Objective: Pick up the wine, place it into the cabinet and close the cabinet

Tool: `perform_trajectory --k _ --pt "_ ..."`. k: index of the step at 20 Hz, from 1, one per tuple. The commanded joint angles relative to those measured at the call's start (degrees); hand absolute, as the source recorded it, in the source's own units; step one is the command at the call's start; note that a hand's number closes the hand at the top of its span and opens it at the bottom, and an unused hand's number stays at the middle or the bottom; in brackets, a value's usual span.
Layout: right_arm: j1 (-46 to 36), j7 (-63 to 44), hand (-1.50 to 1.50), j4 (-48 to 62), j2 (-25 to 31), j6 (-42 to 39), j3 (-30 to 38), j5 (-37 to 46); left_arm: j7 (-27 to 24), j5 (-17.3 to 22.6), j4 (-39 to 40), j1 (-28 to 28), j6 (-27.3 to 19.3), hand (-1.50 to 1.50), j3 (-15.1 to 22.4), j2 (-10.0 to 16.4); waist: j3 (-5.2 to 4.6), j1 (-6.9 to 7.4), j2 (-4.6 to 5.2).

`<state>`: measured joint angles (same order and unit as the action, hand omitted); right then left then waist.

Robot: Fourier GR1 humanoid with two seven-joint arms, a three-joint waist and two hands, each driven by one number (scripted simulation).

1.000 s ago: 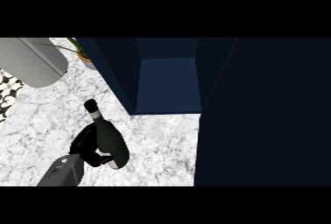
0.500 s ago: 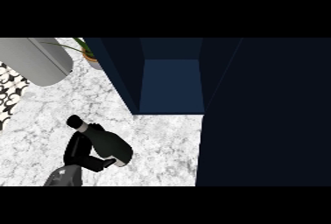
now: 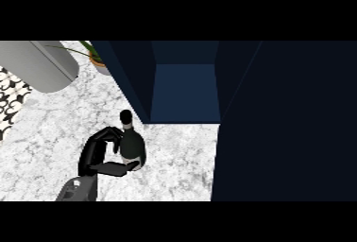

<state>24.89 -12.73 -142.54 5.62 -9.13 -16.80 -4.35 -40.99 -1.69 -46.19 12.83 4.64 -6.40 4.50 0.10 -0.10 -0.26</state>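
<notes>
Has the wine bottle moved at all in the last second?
Yes. The wine bottle, held by the left hand, has shifted to the right across the counter and now stands closer to the open cabinet.

A kitchen is suggested by the marble counter point(image 3: 52, 130), the open dark-blue cabinet point(image 3: 185, 90) at the right and the potted plant point(image 3: 98, 60) at the far left.

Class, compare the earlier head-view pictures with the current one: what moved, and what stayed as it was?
The left hand has carried the wine bottle up and right in the view, closer to the open cabinet; its neck, tilted left half a second ago, now points almost straight up the view. Nothing was let go: the hand stays curled round the bottle. The cabinet stays open, the bottle still outside it.
</notes>
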Motion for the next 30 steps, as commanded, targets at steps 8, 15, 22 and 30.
perform_trajectory --k 8,15,22,30 --pt "-0.5 -6.3 -1.50 -7.0 -0.2 1.1 0.1 -4.7 20.8 -0.8 -21.2 -1.3 -9.3 1.50 9.1 -4.4 -0.07 0.18 0.08" --pt "2.8 -4.9 -1.50 -9.0 0.1 0.1 0.2 -4.8 25.7 -6.0 -15.1 9.3 -16.5 1.50 11.9 -4.4 -0.08 -0.78 0.13" --pt "4.9 0.5 -1.50 -5.1 -0.2 -1.8 0.5 -4.0 30.5 -4.6 -16.3 10.5 -24.5 1.50 20.2 -4.4 -0.09 -1.79 0.13" --pt "4.9 1.4 -1.50 -4.3 -1.2 -2.3 -1.5 -3.9 34.7 -1.8 -13.9 15.4 -26.8 1.50 19.9 -4.2 -0.10 -2.90 0.31"
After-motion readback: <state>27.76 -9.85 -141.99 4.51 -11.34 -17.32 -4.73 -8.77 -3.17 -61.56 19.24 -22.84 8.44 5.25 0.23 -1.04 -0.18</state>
